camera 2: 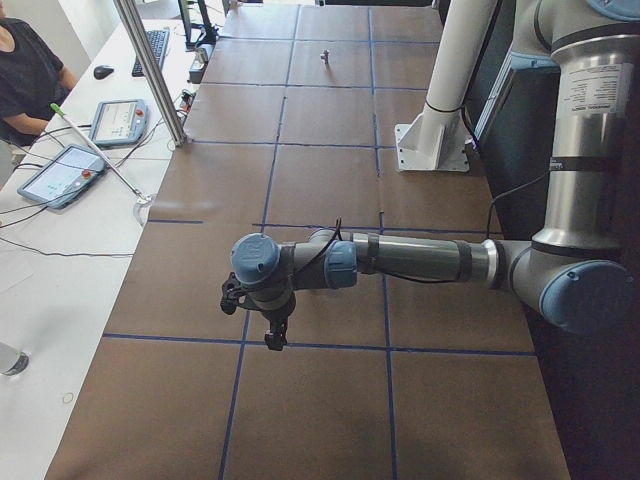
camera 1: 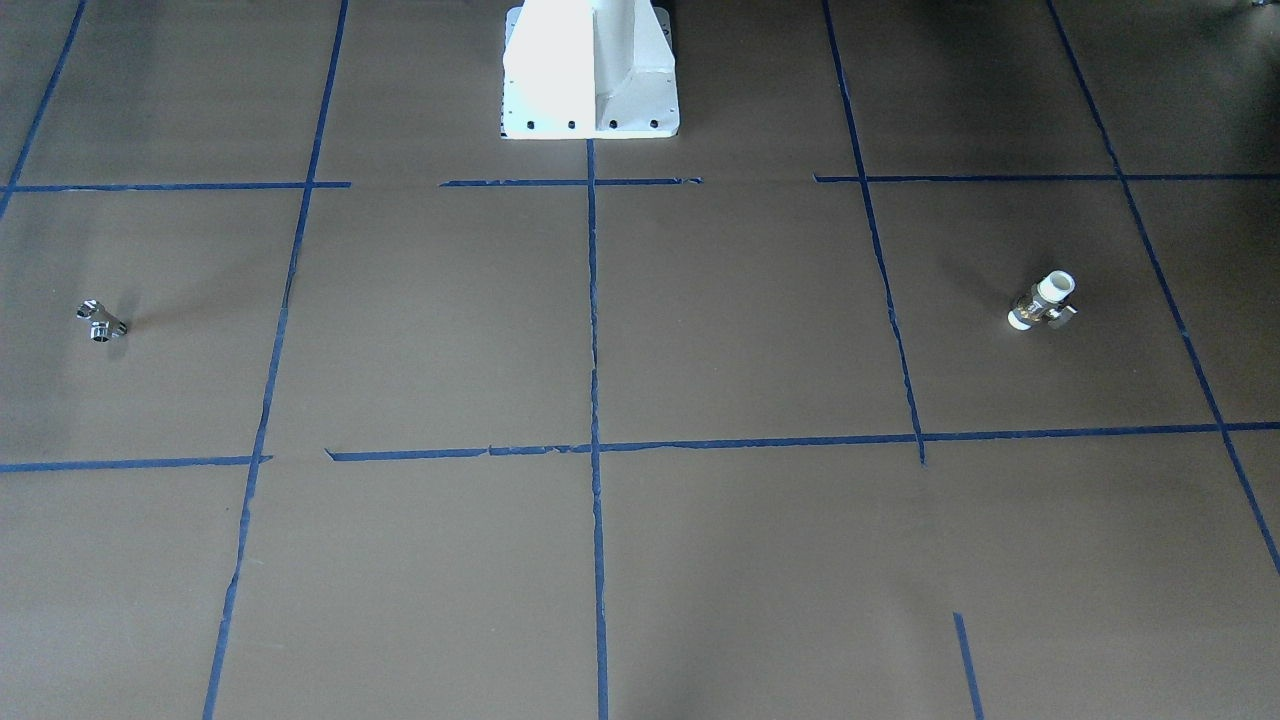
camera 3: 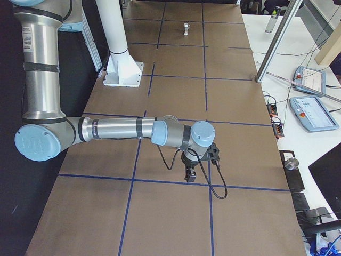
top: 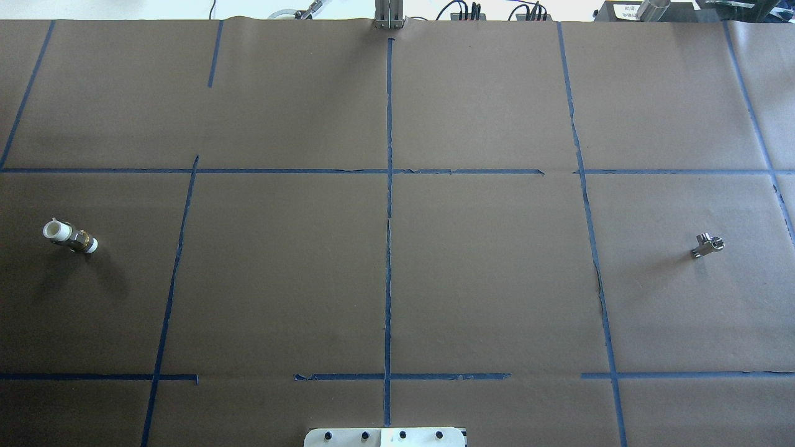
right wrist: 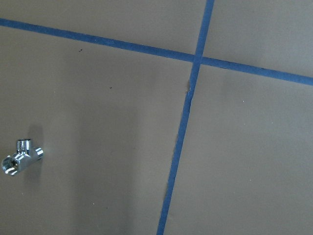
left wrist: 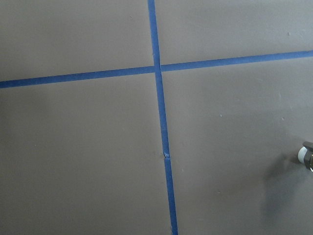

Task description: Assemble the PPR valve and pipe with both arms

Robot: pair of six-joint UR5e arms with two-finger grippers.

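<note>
The PPR valve (camera 1: 1042, 301), with white ends and a metal middle, lies on the brown table on my left side (top: 70, 236). Its end shows at the right edge of the left wrist view (left wrist: 307, 155). The pipe (camera 1: 101, 321), a small chrome T fitting, lies on my right side (top: 707, 245) and shows in the right wrist view (right wrist: 20, 155). My left gripper (camera 2: 272, 338) hangs above the table near the valve's spot. My right gripper (camera 3: 189, 175) hangs over the pipe's side. I cannot tell whether either is open or shut.
The white pedestal (camera 1: 590, 75) stands at the table's robot edge. Blue tape lines (top: 389, 248) divide the brown surface. An operator (camera 2: 25, 70), tablets (camera 2: 62, 172) and an aluminium post (camera 2: 150, 70) are beside the table; pendants (camera 3: 314, 112) lie on the other side.
</note>
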